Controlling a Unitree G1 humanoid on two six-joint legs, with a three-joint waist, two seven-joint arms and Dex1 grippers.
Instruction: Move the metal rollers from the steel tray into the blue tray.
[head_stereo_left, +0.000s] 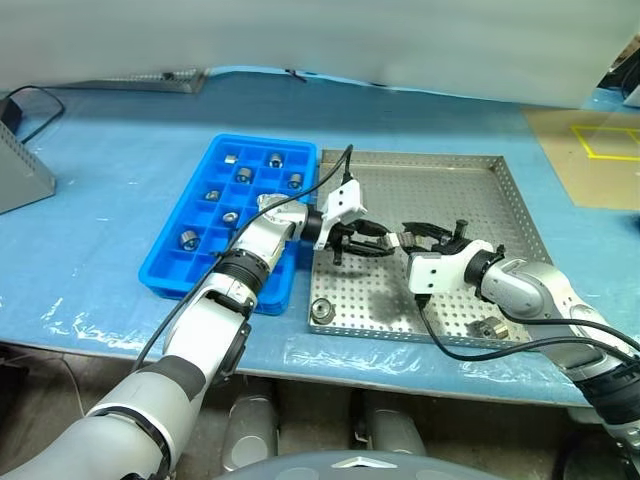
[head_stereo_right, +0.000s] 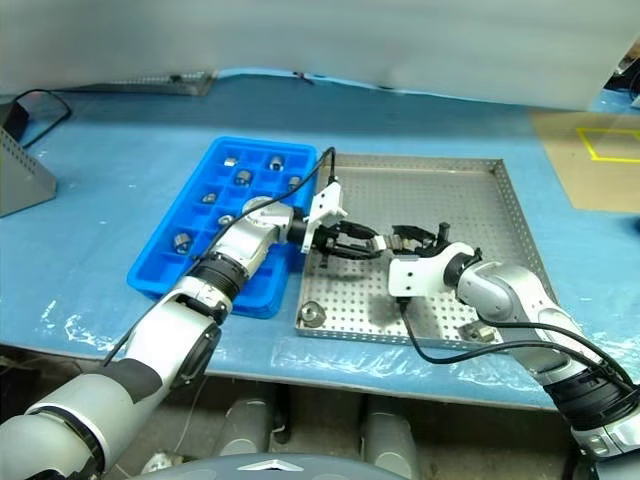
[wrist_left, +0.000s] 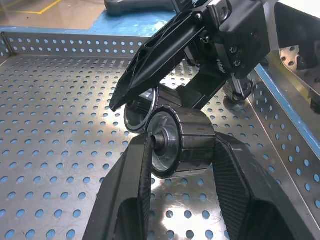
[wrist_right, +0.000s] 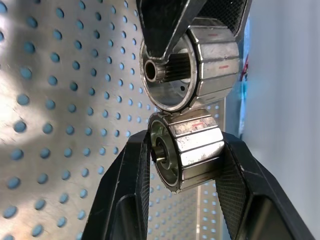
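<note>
A: Where are the metal rollers?
B: Each claw grips one over the steel tray (head_stereo_left: 500, 200): the left gripper (wrist_left: 182, 150) clamps a roller (wrist_left: 180, 142), the right gripper (wrist_right: 185, 155) another roller (wrist_right: 192, 147), apparently touching. Loose rollers (head_stereo_left: 322, 311) lie near the tray's front wall.
A: And the blue tray (head_stereo_left: 170, 270)?
B: Just left, holding several seated rollers (head_stereo_left: 186, 239).

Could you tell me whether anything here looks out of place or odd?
Yes: over the steel tray, the left gripper and right gripper each clamp a metal roller, and the two rollers are pressed together in mid-air, well short of the blue tray.
</note>
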